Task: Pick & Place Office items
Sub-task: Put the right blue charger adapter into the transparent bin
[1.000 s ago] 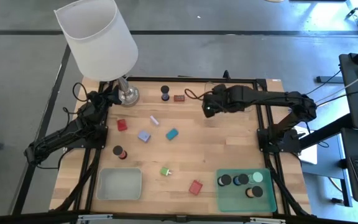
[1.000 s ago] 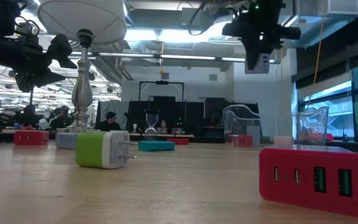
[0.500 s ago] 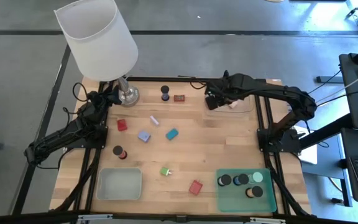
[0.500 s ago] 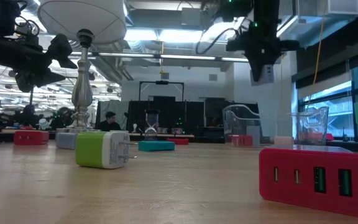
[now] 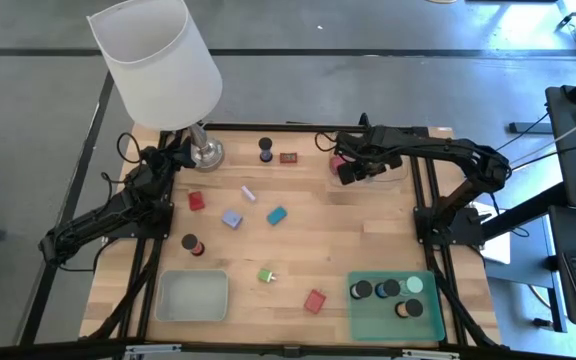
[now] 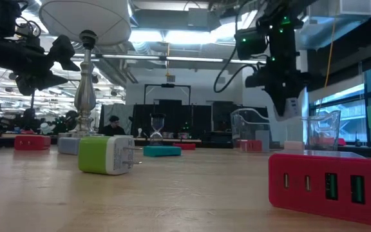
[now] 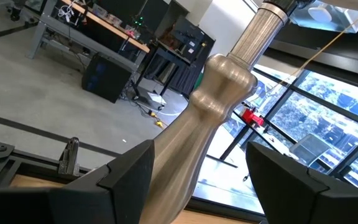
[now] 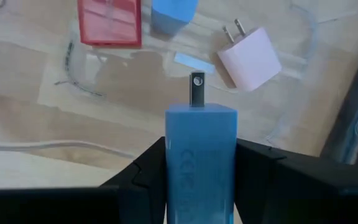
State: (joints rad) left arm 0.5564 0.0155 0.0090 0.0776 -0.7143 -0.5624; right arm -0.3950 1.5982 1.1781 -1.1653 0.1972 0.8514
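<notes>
My right gripper [image 5: 347,168] hangs over the clear tray [image 5: 400,176] at the table's far right, shut on a lilac-blue charger block [image 8: 201,134]. The block's metal prong [image 8: 197,89] points down at the tray. A red block [image 8: 109,22], a blue block [image 8: 174,14] and a pink charger [image 8: 250,57] lie in the tray. More office items lie loose on the wood: a teal block [image 5: 276,215], a lilac block [image 5: 232,218] and a green charger [image 5: 266,275]. My left gripper [image 5: 181,155] is open at the far left, one finger on either side of the lamp's stem [image 7: 219,93]. My right gripper pinches the blue charger block by its two long sides [image 8: 174,155] between its two fingers. The fingers come from above and point steeply down, along the block. The block hangs upright, prong end down, clear of the tray. Whether my left gripper touches the lamp's stem, I cannot tell.
The white-shaded lamp [image 5: 158,65] stands at the far left corner. Near the front edge are a grey tray [image 5: 192,297] and a green tray [image 5: 430,318] that holds several dark cylinders. A dark cylinder [image 5: 266,149], red blocks [image 5: 197,201] [image 5: 315,300] and a dark-topped reddish cylinder [image 5: 191,244] lie around.
My right gripper has come down toward the clear tray with the blue charger block, shifting toward the table's right edge. It has tipped to point more steeply down. It stays shut on the block.
</notes>
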